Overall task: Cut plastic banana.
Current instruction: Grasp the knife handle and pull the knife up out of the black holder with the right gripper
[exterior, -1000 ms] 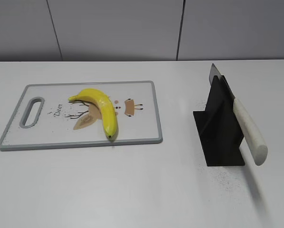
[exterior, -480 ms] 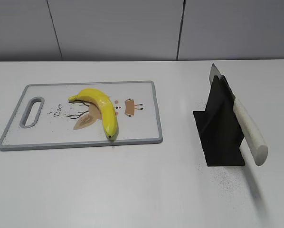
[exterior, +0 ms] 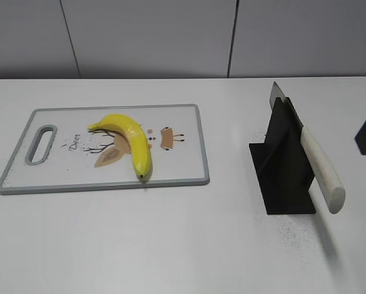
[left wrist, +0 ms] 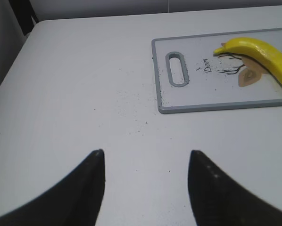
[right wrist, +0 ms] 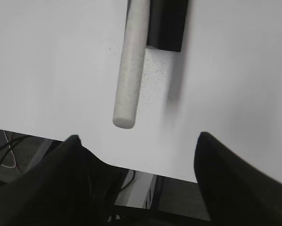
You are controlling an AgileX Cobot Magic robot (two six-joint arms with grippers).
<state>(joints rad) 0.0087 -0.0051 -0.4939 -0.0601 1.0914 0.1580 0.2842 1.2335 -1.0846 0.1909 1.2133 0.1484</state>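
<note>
We see the plastic banana (exterior: 128, 141) lying on the cutting board (exterior: 183, 162) at desk (exterior: 171, 245) left, dark tip twd the near edge. Our left gripper (left wrist: 145, 181) hangs spread & empty over bare desk, well short of the board, banana far up-right in its view. Right gripper (right wrist: 136, 181), also spread w/ nothing held, sits near the knife (exterior: 321, 168) handle, which leans in a black stand (exterior: 281, 171), well apart from the banana.

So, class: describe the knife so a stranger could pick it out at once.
Start at the white table, then look right of the cutting board to the black stand. The knife rests slanted in it, its pale handle jutting out toward the camera, the only such thing there.
</note>
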